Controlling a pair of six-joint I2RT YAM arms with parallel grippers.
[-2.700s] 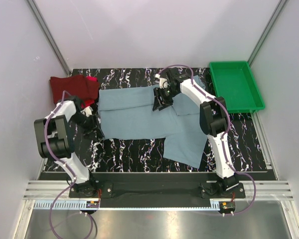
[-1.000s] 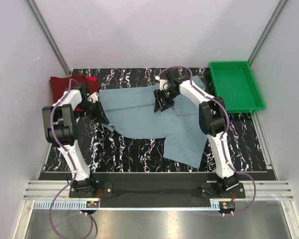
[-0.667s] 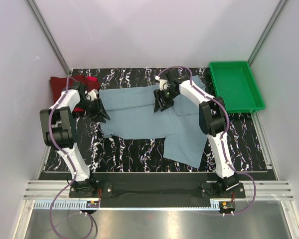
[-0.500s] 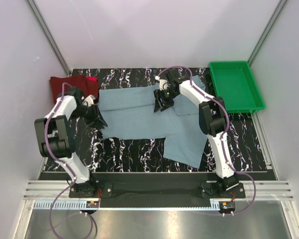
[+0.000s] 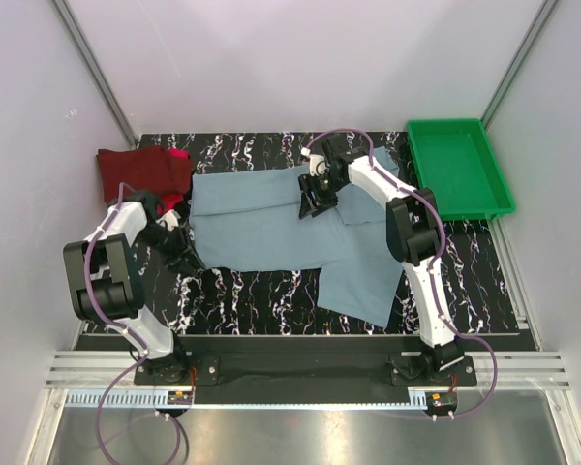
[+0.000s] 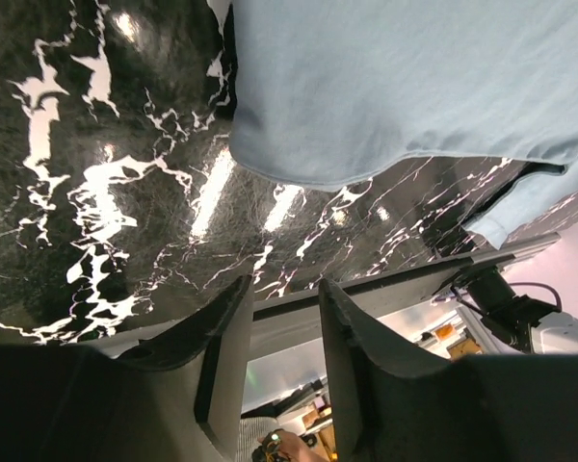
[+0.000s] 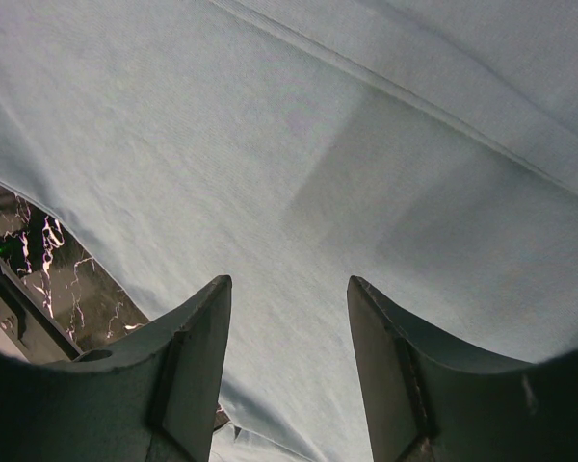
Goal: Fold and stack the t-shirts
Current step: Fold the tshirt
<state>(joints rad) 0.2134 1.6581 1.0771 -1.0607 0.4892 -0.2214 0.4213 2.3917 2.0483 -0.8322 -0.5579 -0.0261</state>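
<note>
The large grey-blue t-shirt point(image 5: 281, 223) lies spread across the middle of the black marbled table, one sleeve trailing toward the near right. At the back left corner sits a folded dark maroon t-shirt point(image 5: 131, 170), with a bright red one point(image 5: 178, 154) peeking out beside it. My left gripper point(image 5: 179, 247) hovers just off the grey-blue shirt's left hem, open with nothing between its fingers point(image 6: 226, 327); the left wrist view shows the hem point(image 6: 366, 115) apart from them. My right gripper point(image 5: 315, 199) stands open just above the shirt's upper middle point(image 7: 299, 144).
A green plastic tray point(image 5: 494, 189) stands at the back right, beside the shirt's right sleeve. Pale walls close in the table on three sides. Bare marbled tabletop point(image 5: 252, 295) runs along the front, between the shirt and the arm bases.
My left gripper has closed a little and is clear of the shirt's left edge, which now lies flat. It has drawn back toward the near left. The right arm has stayed put.
</note>
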